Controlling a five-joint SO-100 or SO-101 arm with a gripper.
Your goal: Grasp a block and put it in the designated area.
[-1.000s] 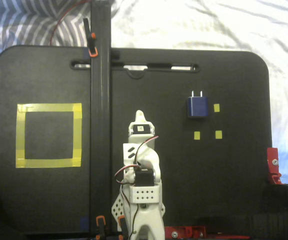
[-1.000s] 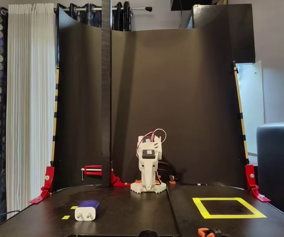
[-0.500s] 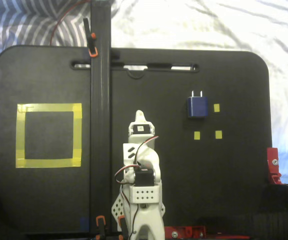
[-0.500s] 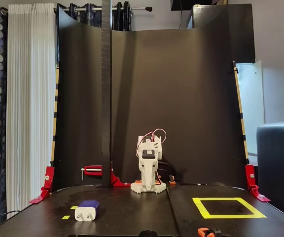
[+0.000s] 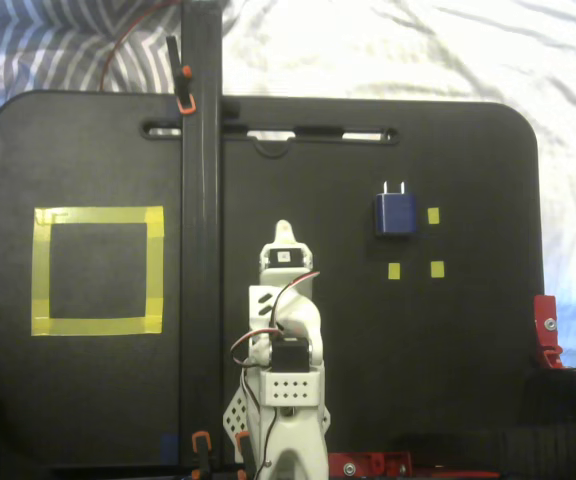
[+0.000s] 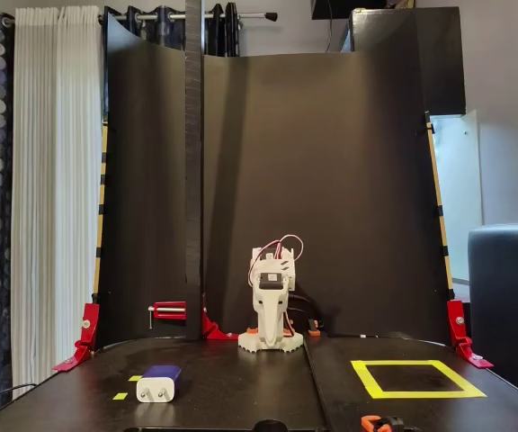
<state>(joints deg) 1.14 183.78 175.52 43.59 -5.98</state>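
The block (image 5: 395, 213) is a dark blue plug adapter lying flat on the black board, prongs pointing to the far edge; a fixed view from the front shows it at the near left (image 6: 158, 384). The designated area (image 5: 98, 215) is a yellow tape square at the left, seen at the right in the front view (image 6: 416, 394). The white arm is folded over its base at the board's near middle. My gripper (image 5: 282, 232) (image 6: 271, 335) looks shut with nothing in it, well apart from the block and the square.
Small yellow tape squares (image 5: 433, 215) lie beside the block. A flat black strip lies between the arm and the yellow square. Red clamps (image 5: 545, 330) hold the board's sides. A black backdrop (image 6: 313, 180) rises behind the arm.
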